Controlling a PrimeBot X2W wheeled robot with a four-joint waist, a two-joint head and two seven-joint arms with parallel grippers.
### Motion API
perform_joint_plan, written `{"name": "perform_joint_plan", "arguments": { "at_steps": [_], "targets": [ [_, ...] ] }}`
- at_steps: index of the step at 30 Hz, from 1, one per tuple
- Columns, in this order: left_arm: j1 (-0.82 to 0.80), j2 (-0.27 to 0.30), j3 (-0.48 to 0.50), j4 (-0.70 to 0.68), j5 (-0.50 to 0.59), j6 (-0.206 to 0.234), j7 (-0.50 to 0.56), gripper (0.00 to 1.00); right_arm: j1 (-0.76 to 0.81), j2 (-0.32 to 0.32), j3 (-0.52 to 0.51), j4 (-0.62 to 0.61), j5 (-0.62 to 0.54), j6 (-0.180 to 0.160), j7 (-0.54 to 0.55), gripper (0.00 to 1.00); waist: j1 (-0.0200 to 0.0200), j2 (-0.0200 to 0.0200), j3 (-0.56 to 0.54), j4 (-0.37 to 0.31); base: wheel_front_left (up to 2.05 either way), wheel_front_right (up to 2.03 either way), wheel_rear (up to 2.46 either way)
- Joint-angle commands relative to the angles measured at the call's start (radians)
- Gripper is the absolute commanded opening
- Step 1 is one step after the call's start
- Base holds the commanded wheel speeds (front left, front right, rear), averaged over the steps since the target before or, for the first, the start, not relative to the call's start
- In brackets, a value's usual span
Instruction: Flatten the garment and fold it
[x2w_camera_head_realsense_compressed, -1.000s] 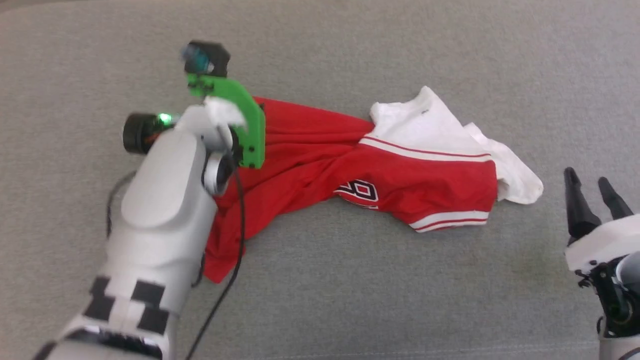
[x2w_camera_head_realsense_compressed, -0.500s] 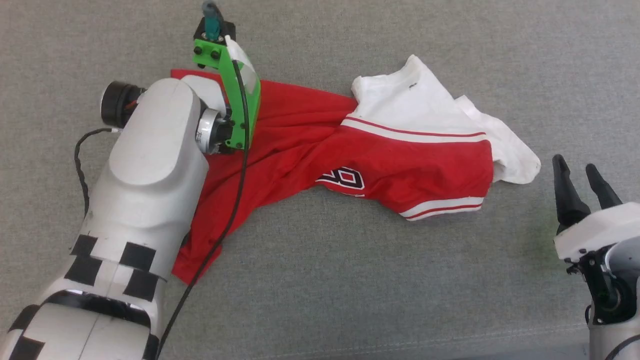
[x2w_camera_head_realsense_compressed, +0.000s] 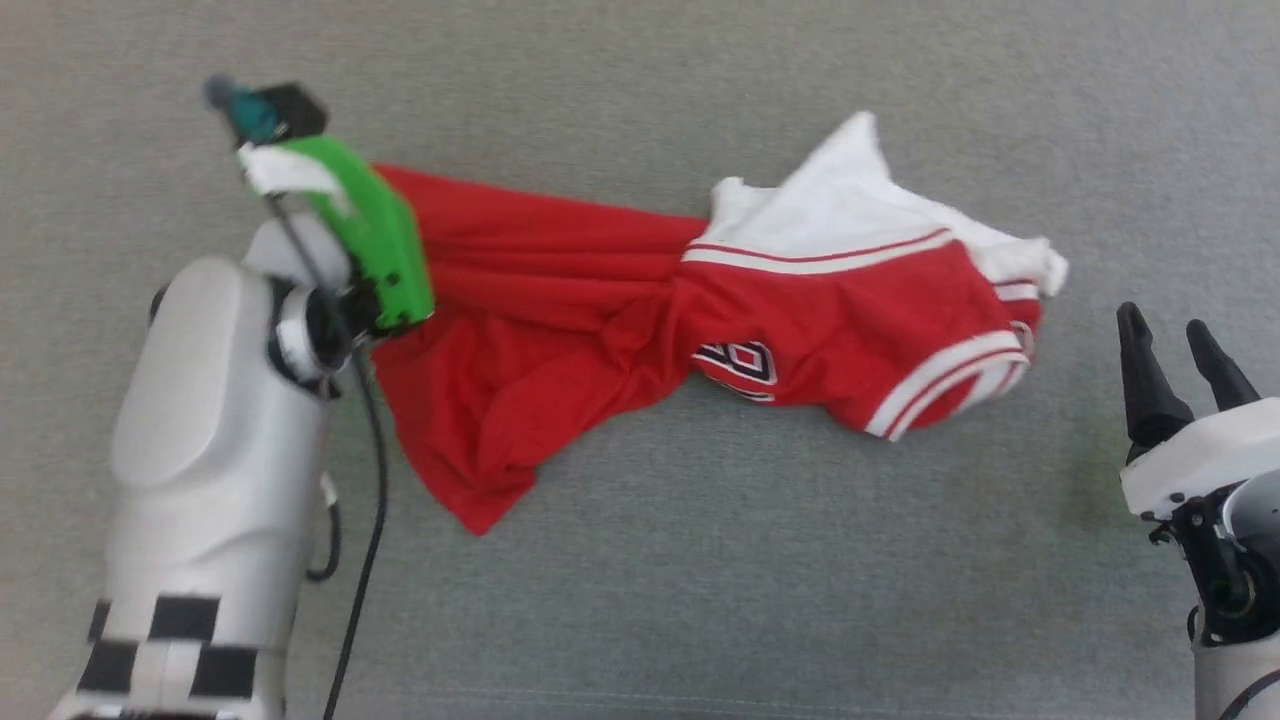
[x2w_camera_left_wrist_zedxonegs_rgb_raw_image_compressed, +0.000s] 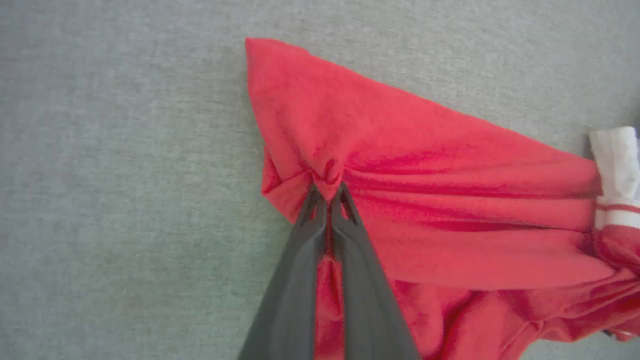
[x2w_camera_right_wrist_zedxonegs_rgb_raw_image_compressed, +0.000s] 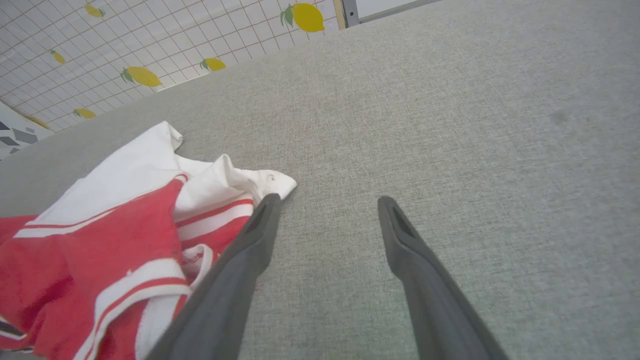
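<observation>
Left gripper (x2w_camera_left_wrist_zedxonegs_rgb_raw_image_compressed: 327, 192): jaws closed tight, pinching a small fold of red fabric at the garment's (x2w_camera_head_realsense_compressed: 560, 300) plain red end.

Right gripper (x2w_camera_head_realsense_compressed: 1162, 320): fingers spread wide, holding nothing, near the garment's white-sleeved end.

The left wrist view shows the pinch, with creases running from it. In the head view a green bracket (x2w_camera_head_realsense_compressed: 375, 240) covers that spot. The right wrist view shows a tiled wall with lemon prints (x2w_camera_right_wrist_zedxonegs_rgb_raw_image_compressed: 150, 40) beyond the garment.

The garment lies crumpled on the grey fabric surface (x2w_camera_head_realsense_compressed: 700, 600), stretched between the two grippers with its dark numerals showing.
</observation>
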Motion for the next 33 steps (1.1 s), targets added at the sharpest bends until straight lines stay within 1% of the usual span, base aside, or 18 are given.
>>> {"name": "perform_joint_plan", "arguments": {
  "at_steps": [1,6,9,14,17,20,21,22,23,27,28,31,33],
  "targets": [
    [0.052,0.017,0.021,-0.022,-0.017,0.015,-0.008,0.0,0.012,-0.002,-0.002,-0.006,-0.01,0.003,0.003,1.0,-0.0001,0.0,-0.039,0.052,0.0,0.0,0.0],
    [0.244,0.044,0.085,-0.141,-0.057,0.054,-0.015,0.0,0.023,0.004,0.003,-0.008,-0.017,0.003,0.013,1.0,-0.0001,0.0,-0.063,0.082,0.0,0.0,0.0],
    [0.372,0.042,0.119,-0.205,-0.082,0.08,-0.017,0.0,0.03,0.008,0.01,-0.005,-0.019,0.003,0.014,1.0,-0.0001,0.0,-0.078,0.094,0.0,0.0,0.0],
    [0.589,0.015,0.152,-0.295,-0.12,0.12,-0.004,0.0,0.043,0.015,0.012,0.001,-0.022,0.003,0.012,1.0,-0.0001,0.0,-0.101,0.107,0.0,0.0,0.0],
    [0.667,-0.01,0.16,-0.328,-0.145,0.126,-0.001,0.0,0.051,0.018,0.011,0.0,-0.023,0.003,0.012,1.0,-0.0001,0.0,-0.108,0.114,0.0,0.0,0.0],
    [0.694,-0.031,0.171,-0.367,-0.163,0.124,-0.029,0.0,0.058,0.019,0.012,-0.003,-0.026,0.003,0.017,1.0,-0.0001,0.0,-0.113,0.12,0.0,0.0,0.0],
    [0.693,-0.034,0.175,-0.379,-0.164,0.121,-0.041,0.08,0.059,0.019,0.012,-0.003,-0.026,0.003,0.018,1.0,-0.0001,0.0,-0.115,0.121,0.0,0.0,0.0],
    [0.686,-0.036,0.181,-0.395,-0.165,0.118,-0.063,0.94,0.06,0.019,0.013,-0.003,-0.027,0.003,0.02,1.0,-0.0001,0.0,-0.117,0.121,0.0,0.0,0.0],
    [0.679,-0.037,0.185,-0.409,-0.164,0.114,-0.08,1.0,0.061,0.019,0.015,-0.004,-0.028,0.003,0.021,1.0,-0.0001,0.0,-0.119,0.12,0.0,0.0,0.0],
    [0.621,-0.026,0.195,-0.486,-0.139,0.082,-0.185,1.0,0.065,0.021,0.02,-0.004,-0.028,0.003,0.024,1.0,-0.0001,0.0,-0.128,0.11,0.0,0.0,0.0],
    [0.568,-0.013,0.175,-0.518,-0.114,0.056,-0.221,1.0,0.071,0.022,0.02,-0.003,-0.029,0.003,0.024,1.0,-0.0001,0.0,-0.131,0.101,0.0,0.0,0.0],
    [0.492,-0.003,0.137,-0.525,-0.083,0.035,-0.233,1.0,0.074,0.024,0.022,-0.003,-0.029,0.003,0.026,1.0,-0.0001,0.0,-0.132,0.086,0.0,0.0,0.0],
    [0.435,0.001,0.106,-0.502,-0.067,0.023,-0.222,1.0,0.072,0.026,0.027,-0.003,-0.028,0.003,0.027,1.0,-0.0001,0.0,-0.128,0.07,0.0,0.0,0.0]
  ]
}}
